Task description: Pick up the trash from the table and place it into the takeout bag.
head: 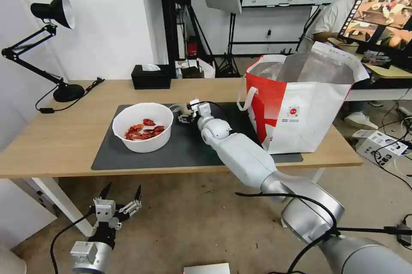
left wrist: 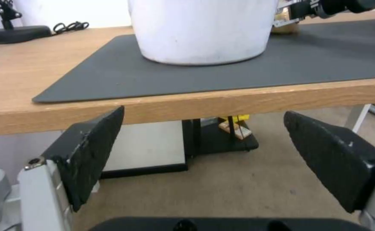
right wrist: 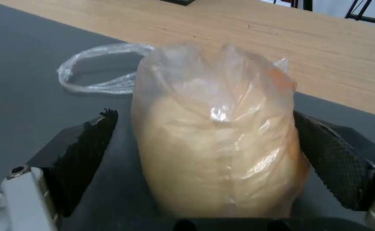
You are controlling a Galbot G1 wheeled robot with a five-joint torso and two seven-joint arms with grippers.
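Right gripper bracketed a beige lump in clear crinkled plastic on the dark grey mat.
White round bowl held red shells; foil-lined white-and-red bag stood right; left gripper hung open, empty, below the table's near edge.

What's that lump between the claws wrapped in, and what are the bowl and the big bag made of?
The lump sits in thin clear plastic film: glossy, crinkled, with a loose loop. The right gripper brackets it, fingers open. The bowl looks like matte white plastic or foam. The bag seems coated fabric with a shiny foil lining.
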